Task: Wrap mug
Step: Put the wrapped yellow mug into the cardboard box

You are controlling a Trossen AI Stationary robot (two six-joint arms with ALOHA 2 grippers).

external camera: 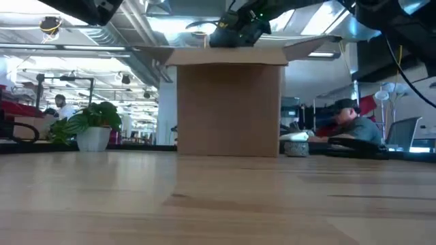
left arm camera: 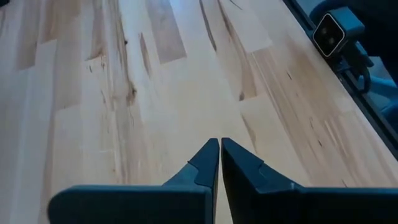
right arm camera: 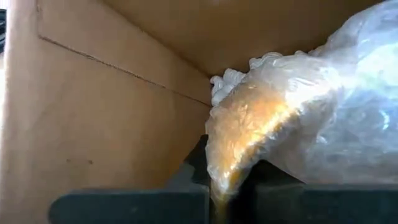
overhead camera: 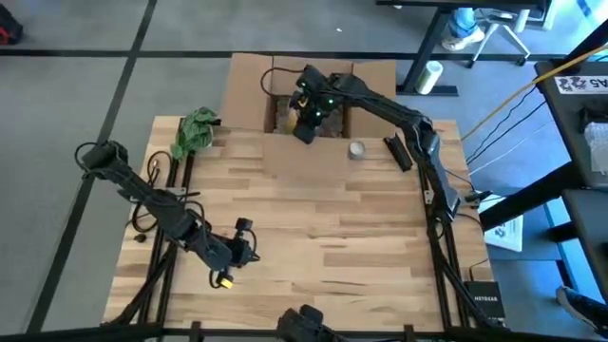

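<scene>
high view puts the right gripper (overhead camera: 306,119) over the open cardboard box (overhead camera: 249,81) at the table's (overhead camera: 313,237) far edge. right wrist view shows its fingers clamped on a bubble-wrapped bundle (right arm camera: 298,124) with something amber inside, held within the box's brown walls; whether that is the mug cannot be told. the left gripper (left arm camera: 219,163) hangs low over the near left of the bare wood, fingers together. a green potted plant stands at the far left corner, a small grey tape roll (overhead camera: 356,149) beside the box.
</scene>
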